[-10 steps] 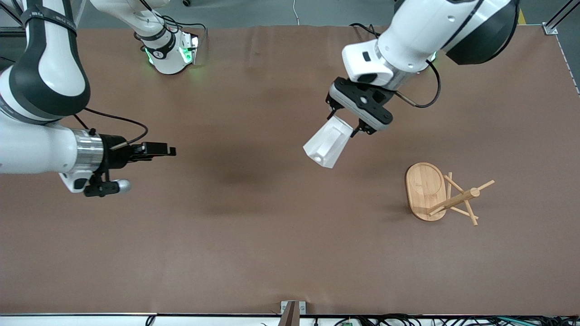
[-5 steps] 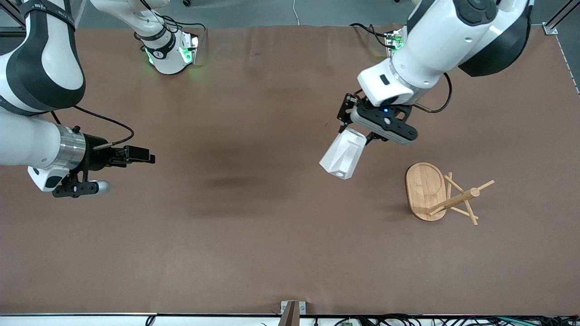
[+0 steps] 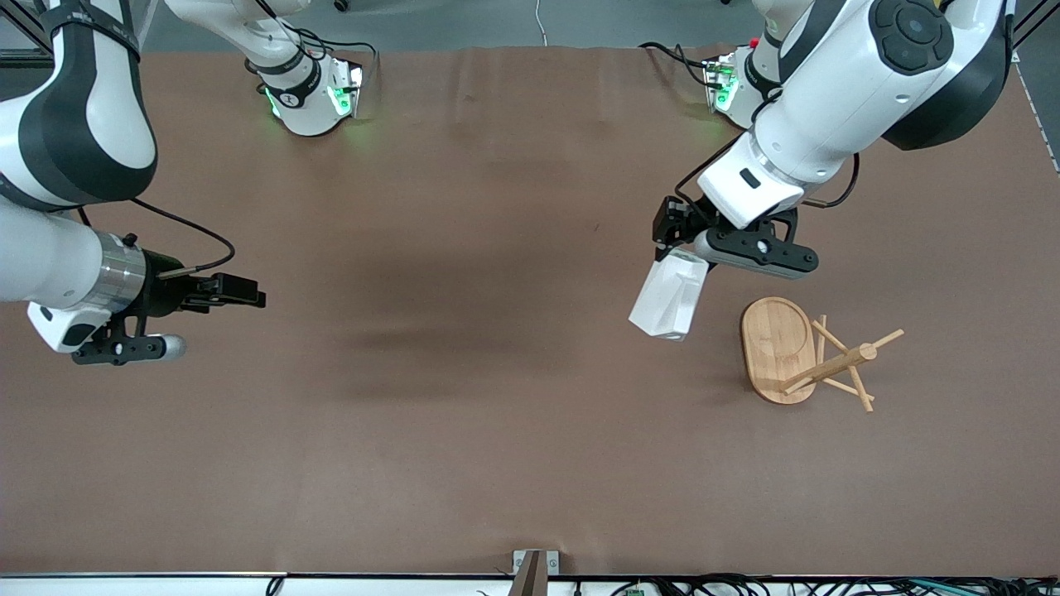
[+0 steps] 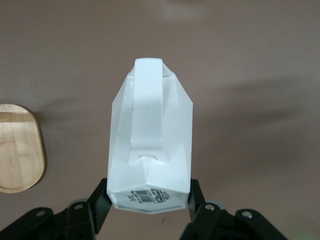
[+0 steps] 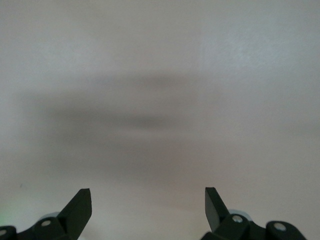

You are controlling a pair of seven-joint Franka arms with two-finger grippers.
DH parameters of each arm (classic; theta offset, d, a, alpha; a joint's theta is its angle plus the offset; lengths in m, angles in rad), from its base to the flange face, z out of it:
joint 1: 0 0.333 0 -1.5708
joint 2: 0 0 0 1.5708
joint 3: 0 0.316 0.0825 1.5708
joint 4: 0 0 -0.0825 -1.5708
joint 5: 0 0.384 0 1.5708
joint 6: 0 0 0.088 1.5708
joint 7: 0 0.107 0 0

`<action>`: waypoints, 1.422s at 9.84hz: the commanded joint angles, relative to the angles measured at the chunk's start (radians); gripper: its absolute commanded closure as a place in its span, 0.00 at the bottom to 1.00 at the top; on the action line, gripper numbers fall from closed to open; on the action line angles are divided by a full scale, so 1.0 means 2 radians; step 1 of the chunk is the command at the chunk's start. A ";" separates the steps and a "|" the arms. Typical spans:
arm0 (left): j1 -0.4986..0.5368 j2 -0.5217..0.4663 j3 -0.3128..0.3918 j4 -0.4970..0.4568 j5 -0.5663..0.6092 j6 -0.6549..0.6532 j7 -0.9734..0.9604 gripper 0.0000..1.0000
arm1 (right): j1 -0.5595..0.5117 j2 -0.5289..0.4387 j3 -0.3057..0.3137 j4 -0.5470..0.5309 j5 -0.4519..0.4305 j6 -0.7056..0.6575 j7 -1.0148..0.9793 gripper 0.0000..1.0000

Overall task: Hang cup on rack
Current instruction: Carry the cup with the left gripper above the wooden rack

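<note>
Hanging in the air over the brown table [image 3: 464,463], the white cup [image 3: 667,303] is held by its base end in the left gripper [image 3: 681,255], with its mouth pointing down and toward the front camera. The cup is tilted, and it sits just beside the rack [image 3: 816,356] without touching it, on the side toward the right arm's end of the table. In the left wrist view, the cup's [image 4: 150,145] blocky handle faces the camera, a barcode label shows on its base, and the two black fingers [image 4: 102,205] are clamped against its sides. The left arm [image 3: 836,108] reaches in from its base at the table's edge, bent downward at the wrist.

The rack stands upright on its oval wooden base near the left arm's end of the table, its thin pegs crossing around a central post. A slice of that base [image 4: 17,150] shows in the left wrist view.

The right arm [image 3: 74,149] is drawing back toward its own end of the table, forearm level. The right gripper [image 3: 240,291] hovers over bare table with its fingers [image 5: 77,207] spread wide and nothing between them.
</note>
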 commanded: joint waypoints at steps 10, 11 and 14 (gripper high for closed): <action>0.065 -0.046 0.017 -0.116 0.007 -0.001 -0.062 0.89 | -0.076 -0.049 0.002 0.006 -0.050 0.022 -0.016 0.00; 0.068 -0.065 0.018 -0.149 0.004 0.018 -0.057 0.89 | -0.075 -0.063 0.002 -0.008 -0.052 0.023 -0.015 0.00; 0.090 -0.097 0.018 -0.203 -0.008 0.040 -0.007 0.89 | -0.073 -0.095 0.003 -0.035 -0.064 0.021 -0.016 0.00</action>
